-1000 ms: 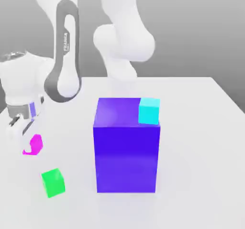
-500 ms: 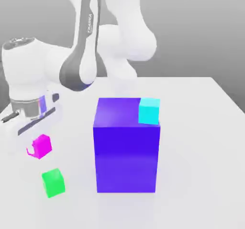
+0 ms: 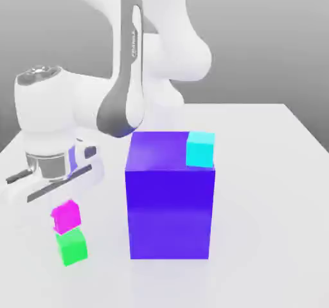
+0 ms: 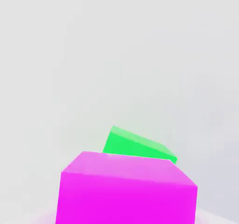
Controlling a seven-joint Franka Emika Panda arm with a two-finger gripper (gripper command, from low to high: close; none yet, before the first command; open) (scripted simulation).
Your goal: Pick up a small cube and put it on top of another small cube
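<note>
Fingers closed on the magenta small cube (image 3: 65,215), gripper (image 3: 63,205) at lower left of the exterior frame.
Item held just above the green cube (image 3: 71,247), which rests on the white table (image 3: 270,197). Large blue-violet block (image 3: 170,204) at centre, cyan cube (image 3: 200,149) on its top corner.

Cubes are rendered smooth, matt: pink cube (image 3: 65,215), green cube (image 3: 71,246). Arm (image 3: 128,62) shell is seen glossy white. Table (image 3: 270,191) is rendered matt white.

bg: plain grey backdrop behind me | surface: flat white table (image 3: 276,172) under my workspace | light: soft, even, faint shadows
</note>
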